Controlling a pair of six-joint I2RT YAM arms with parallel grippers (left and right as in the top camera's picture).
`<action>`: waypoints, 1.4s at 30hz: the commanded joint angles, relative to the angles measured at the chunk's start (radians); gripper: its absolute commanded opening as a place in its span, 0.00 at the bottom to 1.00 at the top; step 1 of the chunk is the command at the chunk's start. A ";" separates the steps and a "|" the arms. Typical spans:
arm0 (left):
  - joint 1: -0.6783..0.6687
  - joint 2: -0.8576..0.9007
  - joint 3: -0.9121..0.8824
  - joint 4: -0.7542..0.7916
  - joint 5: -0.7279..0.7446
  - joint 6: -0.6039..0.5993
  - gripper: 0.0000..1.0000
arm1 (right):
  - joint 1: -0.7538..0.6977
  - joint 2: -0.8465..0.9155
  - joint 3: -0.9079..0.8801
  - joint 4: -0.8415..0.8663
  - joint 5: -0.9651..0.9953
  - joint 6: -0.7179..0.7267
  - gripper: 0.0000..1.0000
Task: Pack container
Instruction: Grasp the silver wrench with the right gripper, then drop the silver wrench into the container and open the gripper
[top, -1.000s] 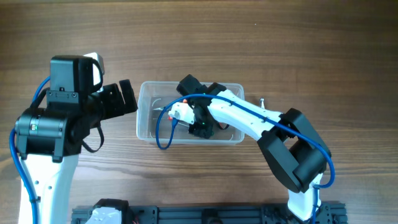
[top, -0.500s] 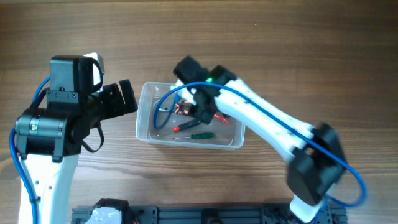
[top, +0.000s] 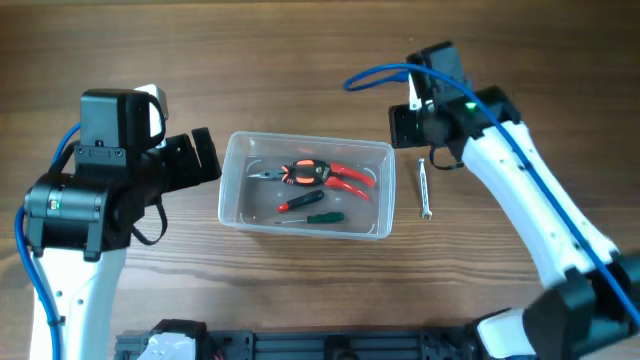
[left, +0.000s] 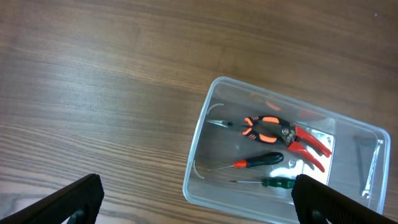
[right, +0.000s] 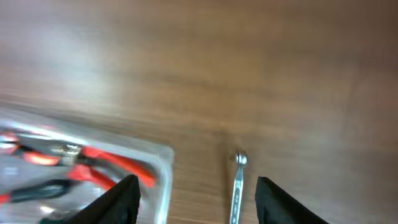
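Note:
The clear container (top: 232, 182) sits mid-table. In it lie red-handled pliers (top: 322, 174), a red-and-black screwdriver (top: 300, 201) and a green screwdriver (top: 325, 217). A small metal wrench (top: 425, 188) lies on the table just right of the container. My right gripper (top: 415, 125) is open and empty, above the wood beyond the container's far right corner. In the right wrist view its jaws (right: 199, 202) frame the wrench (right: 237, 186) and the container's corner (right: 163, 168). My left gripper (top: 205, 155) is open and empty at the container's left end. The left wrist view (left: 199, 205) shows the container (left: 193, 162) and pliers (left: 273, 129).
Wooden table surrounds the container on all sides. A black rail (top: 330, 345) runs along the front edge between the arm bases. The right arm's blue cable (top: 375, 72) loops above the table behind the container.
My right gripper has left the container, leaving the pliers inside, and swung up and to the right past the wrench. The container shifted slightly. The left arm has not moved.

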 joint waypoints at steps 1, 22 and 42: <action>0.006 -0.006 0.008 0.003 0.016 0.016 1.00 | -0.090 0.093 -0.091 0.040 -0.097 0.033 0.58; 0.006 -0.006 0.008 0.003 0.016 0.016 1.00 | -0.184 0.406 -0.105 0.094 -0.208 -0.070 0.04; 0.006 -0.006 0.008 0.003 0.016 0.016 1.00 | 0.288 -0.331 0.130 -0.052 -0.381 -0.460 0.04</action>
